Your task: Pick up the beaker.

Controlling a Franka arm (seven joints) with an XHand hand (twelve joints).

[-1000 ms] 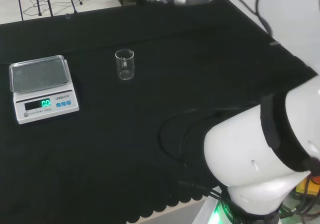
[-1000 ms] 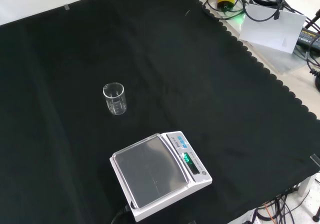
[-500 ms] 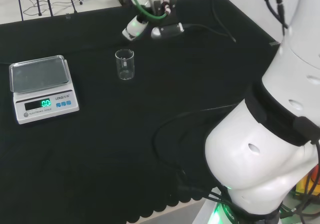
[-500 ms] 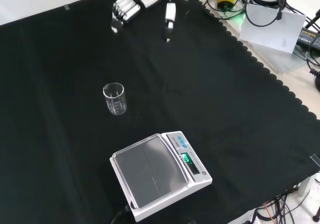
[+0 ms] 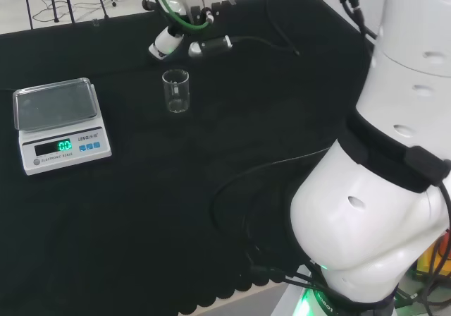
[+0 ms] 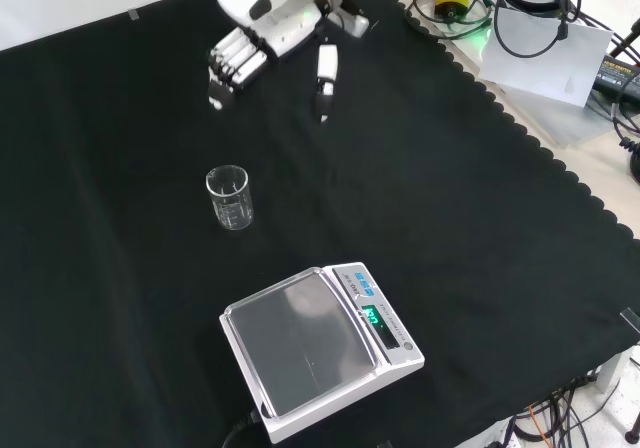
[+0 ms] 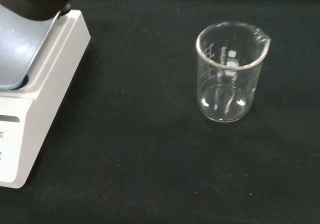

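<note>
A small clear glass beaker [image 5: 176,91] stands upright and empty on the black cloth [image 5: 211,154]; the front view has the beaker [image 6: 229,197] left of centre, and the wrist view shows the beaker [image 7: 230,71] close, with white printed marks. The hand [image 6: 270,28] hovers above and beyond the beaker in the front view, its fingers [image 6: 230,63] straight and the thumb [image 6: 325,73] spread apart. In the head view the hand [image 5: 176,42] hangs just behind the beaker. It holds nothing and touches nothing.
A white digital scale [image 6: 318,348] with a grey pan sits nearer the camera in the front view; the head view has the scale [image 5: 60,122] at the left, and the scale [image 7: 30,89] also shows in the wrist view. The arm's white links [image 5: 380,189] stand at the head view's right.
The hand has come down and toward the beaker, leftward in the head view and lower in the front view. The beaker and scale have not moved.
</note>
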